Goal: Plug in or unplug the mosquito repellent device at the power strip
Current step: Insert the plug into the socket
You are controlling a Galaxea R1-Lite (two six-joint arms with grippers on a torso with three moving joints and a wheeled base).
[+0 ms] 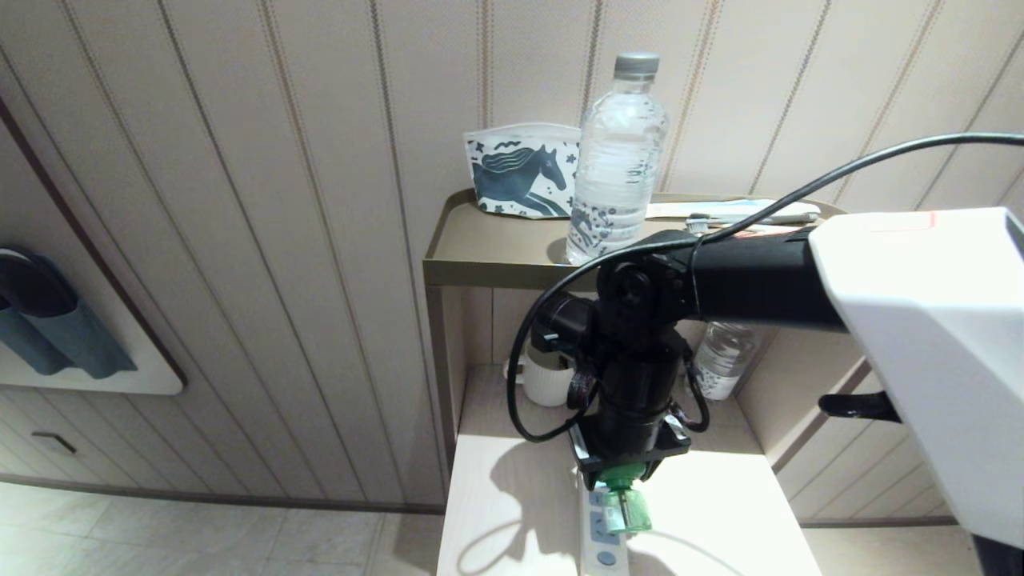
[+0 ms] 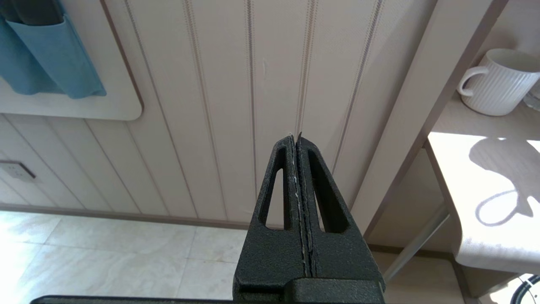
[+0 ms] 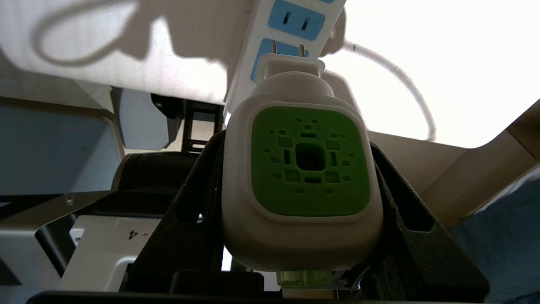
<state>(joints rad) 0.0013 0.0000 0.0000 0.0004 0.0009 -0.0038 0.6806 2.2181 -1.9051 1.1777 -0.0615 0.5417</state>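
A beige panelled wall (image 1: pixel 304 200) fills the left of the head view, with a blue holder (image 1: pixel 56 328) mounted on a pale board at the far left edge. The left end effector (image 2: pixel 297 139) appears only in its own wrist view, idle in the air beside the furniture, facing the wall above a tiled floor (image 2: pixel 105 257), its two black fingers pressed fully together on nothing. Moving right, a tan upper shelf (image 1: pixel 496 256) carries a horse-print pouch (image 1: pixel 520 180) and a tall clear water bottle (image 1: pixel 616 160), with a toothbrush (image 1: pixel 752 220) lying further right. Below the shelf, on a pale wooden surface (image 1: pixel 520 512), a white ribbed mug (image 1: pixel 548 380) stands at the back and a second small bottle (image 1: pixel 724 356) stands to its right. The right arm reaches in from the right and points down, and the right end effector (image 1: pixel 620 472) is clamped on the mosquito repellent device (image 3: pixel 301 181), one finger (image 3: pixel 198 202) on each side of its white body. The device hangs just above the power strip (image 1: pixel 600 532), which lies on the surface near its front edge. In the right wrist view its two metal prongs point at a blue socket, and whether they touch it cannot be told
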